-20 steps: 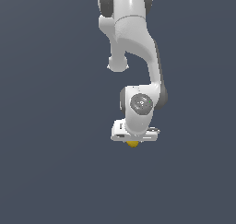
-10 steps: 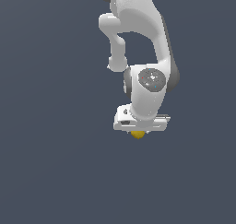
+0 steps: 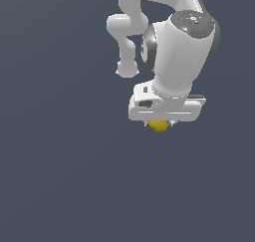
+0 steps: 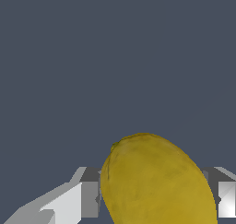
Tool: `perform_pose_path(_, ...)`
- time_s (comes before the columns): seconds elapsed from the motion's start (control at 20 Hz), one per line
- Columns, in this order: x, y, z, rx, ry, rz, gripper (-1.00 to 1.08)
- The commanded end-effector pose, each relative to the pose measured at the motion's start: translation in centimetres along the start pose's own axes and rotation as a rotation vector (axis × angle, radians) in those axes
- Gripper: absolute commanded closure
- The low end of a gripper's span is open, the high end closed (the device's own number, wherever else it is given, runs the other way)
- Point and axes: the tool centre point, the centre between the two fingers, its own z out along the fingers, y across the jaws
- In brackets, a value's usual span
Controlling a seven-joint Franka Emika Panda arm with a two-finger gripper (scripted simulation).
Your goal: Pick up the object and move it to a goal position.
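You're looking at the object (image 4: 156, 181), a smooth yellow ovoid with a faint greenish tip, seated between the jaws. The gripper (image 3: 160, 122) is clamped on it from both sides. In the exterior view only its lower part shows, probably clear of the bench. The arm (image 3: 177, 52) points steeply downward.

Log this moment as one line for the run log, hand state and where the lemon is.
hand: shut on lemon | lemon: between the fingers, only its underside shows below the hand in the exterior view | goal marker: none visible
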Motion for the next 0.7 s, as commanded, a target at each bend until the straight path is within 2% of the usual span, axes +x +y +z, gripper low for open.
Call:
perform_pose_path(0.0,-0.2,-0.5,-2.9,0.0,0.0,0.0,1.08)
perform_pose_path(0.3,-0.5,-1.4,-8.5,0.0,0.0,0.0,1.08)
perform_pose_path(0.65,-0.5,-2.0,-12.1,0.0,0.0,0.0,1.08)
